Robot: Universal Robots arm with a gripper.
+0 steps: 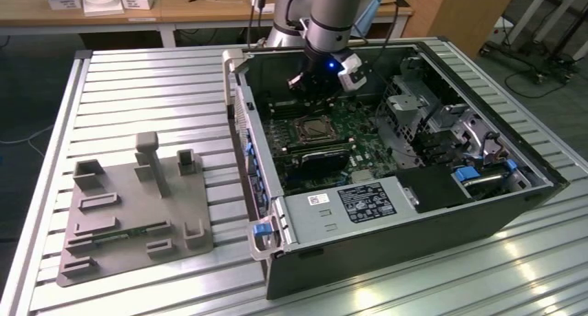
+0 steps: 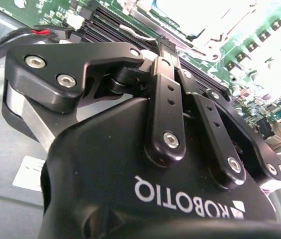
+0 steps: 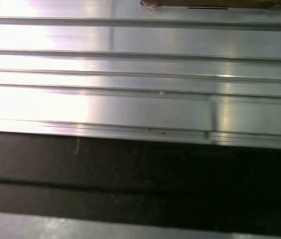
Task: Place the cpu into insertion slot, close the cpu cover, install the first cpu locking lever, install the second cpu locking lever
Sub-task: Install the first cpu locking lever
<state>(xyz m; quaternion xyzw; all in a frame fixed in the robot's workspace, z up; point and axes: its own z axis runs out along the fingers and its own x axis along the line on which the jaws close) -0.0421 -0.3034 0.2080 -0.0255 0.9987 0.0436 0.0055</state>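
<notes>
Counter (image 1: 423, 288) of ribbed aluminium lies nearest. It carries an open computer case (image 1: 386, 240) and, to the exterior view's left of the case, a grey fixture tray (image 1: 129, 213) with raised blocks and slots. Just inside the case's near wall sits a labelled grey box (image 1: 354, 202), with a blue latch (image 1: 264, 228) at the corner beside it.

Beyond the box lies the green motherboard (image 1: 368, 166). The cpu (image 1: 315, 129) rests in the socket on it, tan top upward. The cpu cover (image 1: 297, 130) reads as a thin frame lying around the chip; whether it is latched cannot be told.

Just past the socket, toward the case's far wall, the gripper (image 1: 315, 90) hangs over the board, apart from the cpu. In the second wrist view its black links draw in to a narrow tip, jaws together with nothing between them, and the bright socket lies ahead. The first wrist view looks across the counter's ribs and a dark band (image 3: 140, 174).

Farther back the arm (image 1: 326, 20) rises out of the case. Behind it stands a wooden desk (image 1: 211, 9) with white boxes (image 1: 101, 1).
</notes>
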